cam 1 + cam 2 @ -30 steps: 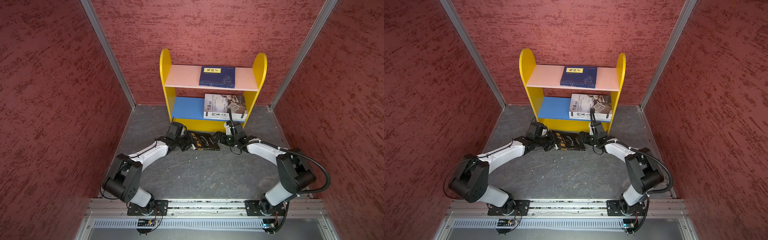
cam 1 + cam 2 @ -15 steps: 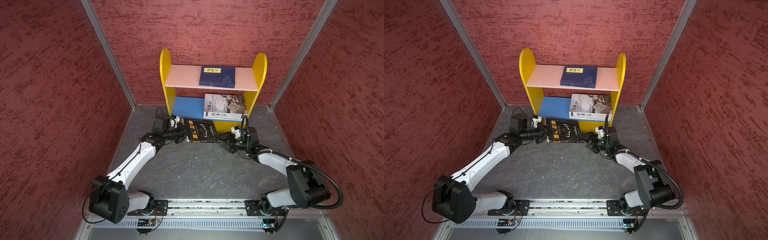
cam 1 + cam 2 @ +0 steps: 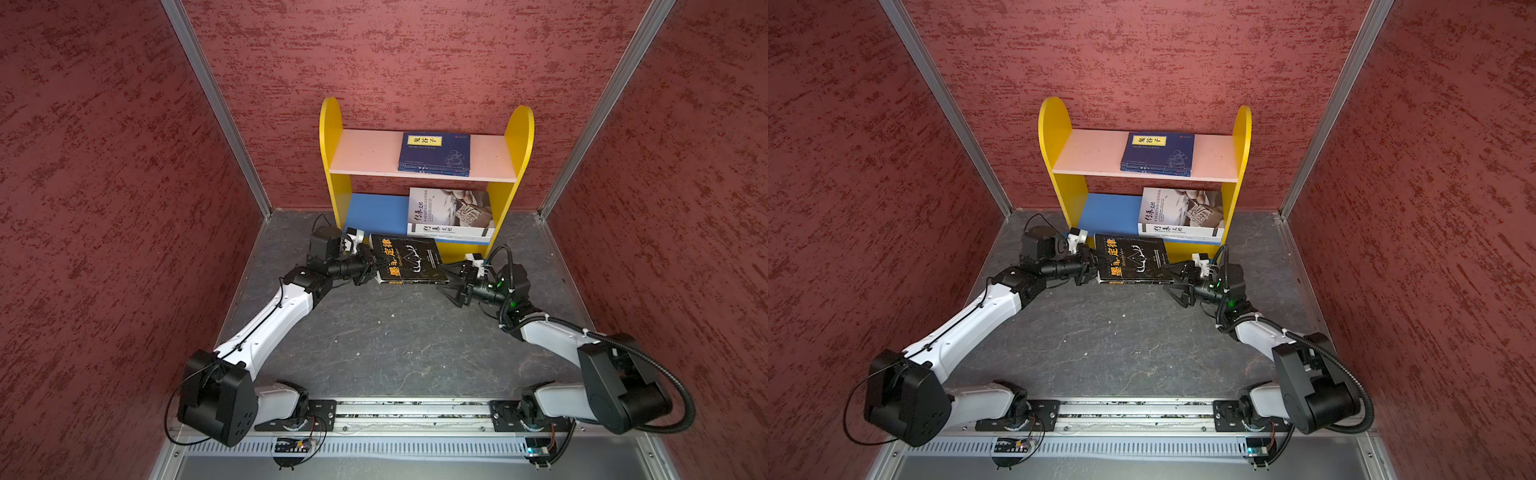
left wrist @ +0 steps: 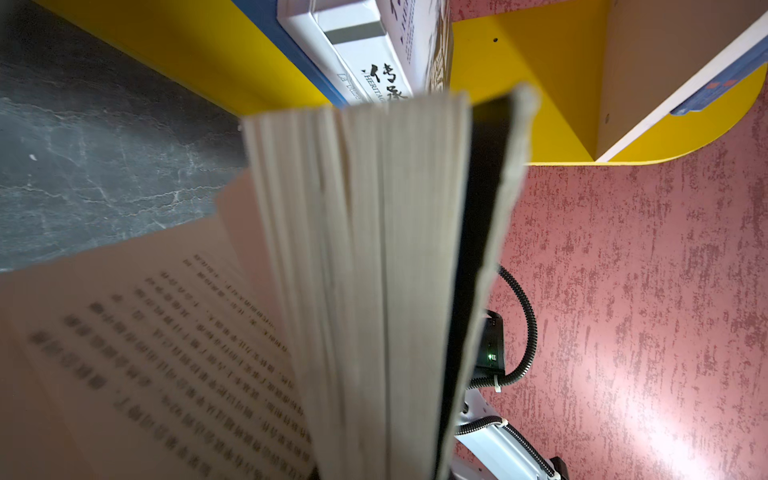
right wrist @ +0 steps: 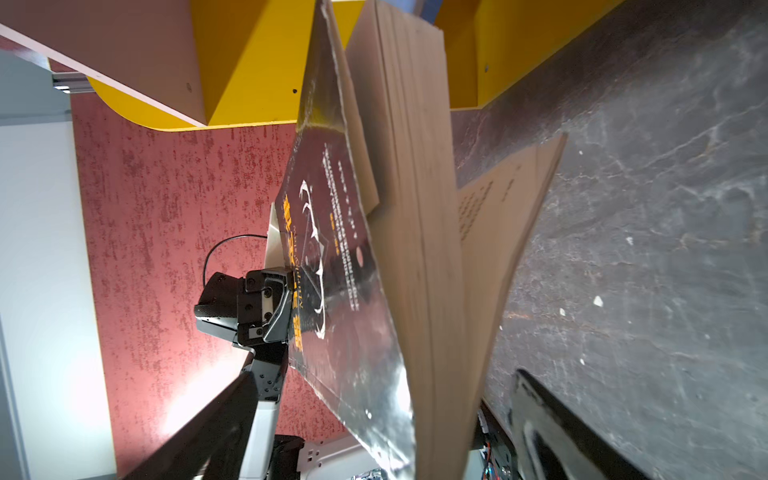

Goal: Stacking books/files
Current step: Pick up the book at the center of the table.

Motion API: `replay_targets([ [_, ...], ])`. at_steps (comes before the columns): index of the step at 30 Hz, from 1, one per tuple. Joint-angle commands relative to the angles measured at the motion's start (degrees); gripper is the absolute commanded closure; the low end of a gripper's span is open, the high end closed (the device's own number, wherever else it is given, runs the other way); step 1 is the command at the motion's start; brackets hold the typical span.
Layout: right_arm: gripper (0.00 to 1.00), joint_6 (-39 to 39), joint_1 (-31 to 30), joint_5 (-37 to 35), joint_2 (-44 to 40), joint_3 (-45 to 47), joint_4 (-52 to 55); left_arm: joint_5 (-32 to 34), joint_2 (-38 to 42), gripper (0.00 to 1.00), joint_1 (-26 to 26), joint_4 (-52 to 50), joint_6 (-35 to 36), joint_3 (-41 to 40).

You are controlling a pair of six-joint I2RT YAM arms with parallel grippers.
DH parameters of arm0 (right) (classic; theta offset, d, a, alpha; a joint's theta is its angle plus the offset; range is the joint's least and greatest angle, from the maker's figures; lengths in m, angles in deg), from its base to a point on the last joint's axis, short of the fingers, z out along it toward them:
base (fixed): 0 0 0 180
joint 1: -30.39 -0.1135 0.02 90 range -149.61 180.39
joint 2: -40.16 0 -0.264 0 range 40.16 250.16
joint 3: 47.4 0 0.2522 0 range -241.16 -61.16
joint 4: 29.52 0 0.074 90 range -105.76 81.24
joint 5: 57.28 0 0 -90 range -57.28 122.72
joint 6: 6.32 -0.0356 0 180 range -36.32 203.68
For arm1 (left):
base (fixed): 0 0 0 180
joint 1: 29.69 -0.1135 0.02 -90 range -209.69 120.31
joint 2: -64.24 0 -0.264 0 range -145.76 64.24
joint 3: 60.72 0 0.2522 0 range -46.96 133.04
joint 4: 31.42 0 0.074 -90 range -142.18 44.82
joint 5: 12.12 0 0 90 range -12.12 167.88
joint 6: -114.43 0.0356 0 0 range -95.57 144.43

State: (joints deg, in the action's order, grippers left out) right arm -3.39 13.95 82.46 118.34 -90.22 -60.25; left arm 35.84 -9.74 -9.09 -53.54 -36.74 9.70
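Your left gripper (image 3: pixel 372 268) pinches the black book (image 3: pixel 409 259) aloft before the lower shelf (image 3: pixel 376 214), pages drooping, while your right gripper (image 3: pixel 454 286), spread at its far edge, should probably steady it next.

Tops overhead; wrists close, apparently sharing book (image 5: pixel 332 257)

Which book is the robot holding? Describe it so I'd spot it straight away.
Look at the yellow shelf by the back wall. Just before its foot, the left gripper holds the black book by one edge. Its gold characters set it apart: the navy books lie on top, the white books on the blue board.
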Motion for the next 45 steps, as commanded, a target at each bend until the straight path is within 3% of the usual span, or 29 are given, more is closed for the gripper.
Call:
replay_targets([
  [1, 0.09, -5.08, -0.62, 0.89, 1.62, 0.35, -6.39, -2.08, 0.0, 0.84, 0.84, 6.69, -0.95, 0.57],
  [3, 0.14, -5.52, -0.76, 0.98, 2.49, -0.48, -6.9, -2.21, -0.28, 0.84, 1.1, 7.46, -1.47, 0.2],
  [10, 0.49, -6.78, -0.78, -1.57, 3.79, -0.26, -10.19, -2.73, -1.2, 0.8, 1.1, 7.84, -2.55, -0.98],
  [13, 0.6, -6.63, -0.77, -3.5, 3.91, 0.22, -10.9, -3.63, -2.08, 0.68, 0.92, 7.64, -4.02, -1.74],
  [16, 0.69, -5.97, -0.69, -4.72, 4.25, 0.05, -11.71, -4.85, -2.73, 0.5, 0.59, 7.92, -5.77, -2.76],
  [19, 0.79, -5.41, -0.69, -5.52, 4.77, -0.04, -12.36, -5.5, -2.86, 0.5, 0.14, 6.11, -6.32, -2.97],
  [28, 0.88, -4.99, -0.38, -7.01, 6.87, -0.3, -13.75, -5.78, -2.77, 0.49, -0.78, 3.89, -6.88, -3.79],
  [32, 0.89, -5.31, 0.01, -7.78, 6.7, -0.21, -14.47, -5.88, -1.61, 0.39, -2.28, 3.04, -7.14, -5.24],
  [40, 0.89, -4.66, 1.5, -8.43, 5.36, -0.54, -12.82, -5.69, 7.22, 0.39, -11.39, -0.06, -6.68, -8.94],
  [45, 0.89, -2.4, 1.68, -6.66, 5.41, -2.79, -8.88, -7.0, 8.24, 0.39, -13.66, -6.32, -3.67, -8.24],
])
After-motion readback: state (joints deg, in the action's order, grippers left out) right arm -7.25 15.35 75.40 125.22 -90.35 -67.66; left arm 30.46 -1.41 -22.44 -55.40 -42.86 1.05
